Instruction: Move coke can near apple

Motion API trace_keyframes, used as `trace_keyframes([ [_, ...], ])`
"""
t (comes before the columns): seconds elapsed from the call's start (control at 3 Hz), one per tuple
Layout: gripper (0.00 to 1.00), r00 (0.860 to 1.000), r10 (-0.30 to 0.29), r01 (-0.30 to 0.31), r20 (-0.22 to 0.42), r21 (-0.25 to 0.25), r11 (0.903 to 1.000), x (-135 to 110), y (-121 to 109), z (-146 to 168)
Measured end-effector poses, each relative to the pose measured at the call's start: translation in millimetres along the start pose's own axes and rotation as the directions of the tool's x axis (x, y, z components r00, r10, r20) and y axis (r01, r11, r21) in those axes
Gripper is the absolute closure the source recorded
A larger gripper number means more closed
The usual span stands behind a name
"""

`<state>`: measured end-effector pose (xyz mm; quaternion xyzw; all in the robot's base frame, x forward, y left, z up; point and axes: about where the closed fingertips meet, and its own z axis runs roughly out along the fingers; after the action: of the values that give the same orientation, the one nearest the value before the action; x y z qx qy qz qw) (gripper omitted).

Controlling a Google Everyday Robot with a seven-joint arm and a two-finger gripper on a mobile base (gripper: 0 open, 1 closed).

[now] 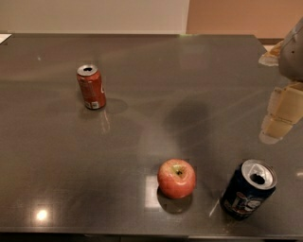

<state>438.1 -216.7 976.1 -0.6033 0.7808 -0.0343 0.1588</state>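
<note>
The coke can (91,87) stands upright at eleven o'clock from the apple (176,178), well apart. The gripper (279,116) hangs at the view's three o'clock edge, probably not yet reaching. Its fingers are spread wide. A dark blue can (248,189) crowds the apple's three o'clock.

A single camera (the only view) looks down at a slant across the dark tabletop (57,156) from high above its near edge, facing the pale wall (94,14) beyond. The frame is wide enough to hold the coke can (91,87) far left and the apple (176,178) close in. The gripper (279,118) hangs at the right edge, nearer the lens.
</note>
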Motion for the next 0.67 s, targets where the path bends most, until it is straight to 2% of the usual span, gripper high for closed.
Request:
trace_keyframes([
  [0.67, 0.00, 1.000, -0.002, 0.002, 0.016, 0.006, 1.0000, -6.4, -4.5, -0.1],
])
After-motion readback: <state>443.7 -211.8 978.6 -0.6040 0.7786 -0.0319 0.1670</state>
